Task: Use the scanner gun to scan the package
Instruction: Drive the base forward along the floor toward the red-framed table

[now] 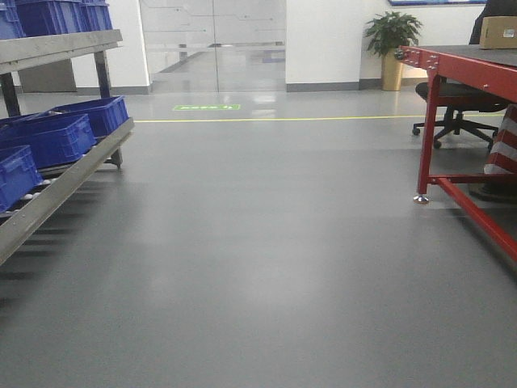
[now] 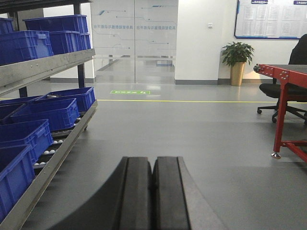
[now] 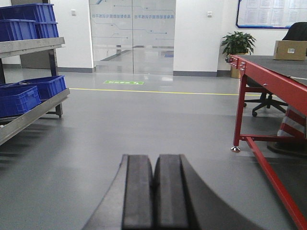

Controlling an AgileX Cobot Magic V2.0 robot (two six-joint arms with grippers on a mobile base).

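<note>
Left gripper [image 2: 152, 191], right gripper [image 3: 153, 191]: fingers pressed together, empty, prob. tucked fwd for transit; cardboard box [image 3: 289, 48] on red table [image 3: 268, 76], well apart.

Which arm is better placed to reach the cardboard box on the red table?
Right, probably. From the right gripper, the red table is close alongside, with the cardboard box on it. From the left gripper, the table is farther off, with no box in view. Both are shut and empty. No scanner is visible.

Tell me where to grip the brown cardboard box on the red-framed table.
Probably across its left and right side faces, coming from above: the brown cardboard box sits flat on the red-framed table, wider than tall, nothing over it. Too far to see more.
</note>
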